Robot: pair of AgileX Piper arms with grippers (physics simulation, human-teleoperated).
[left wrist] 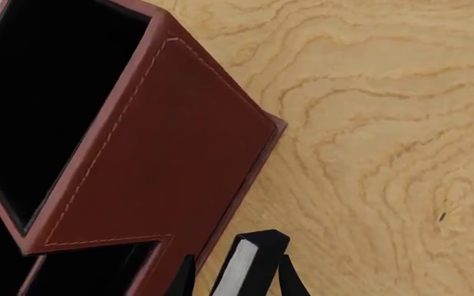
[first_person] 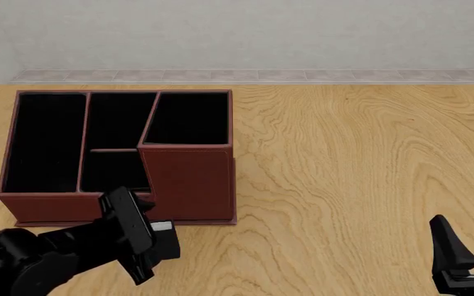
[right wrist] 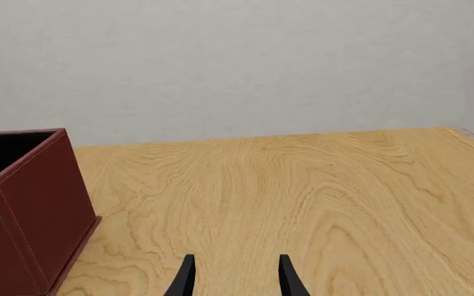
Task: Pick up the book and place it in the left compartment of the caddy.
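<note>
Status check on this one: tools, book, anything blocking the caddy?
Left tool shut on book, near caddy front. Right tool open, idle. Left compartment unobstructed.

My left tool with the book just short of the caddy front wall, tall corner bay looming beside my path, low-walled left compartment open from above, wide bare table around my right tool.

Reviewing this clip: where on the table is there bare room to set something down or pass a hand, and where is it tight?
Free: the wood right of the caddy out to the right gripper. All four compartments look empty, including the left compartment. Tight: the front strip before the caddy, where the left gripper holds the book.
</note>
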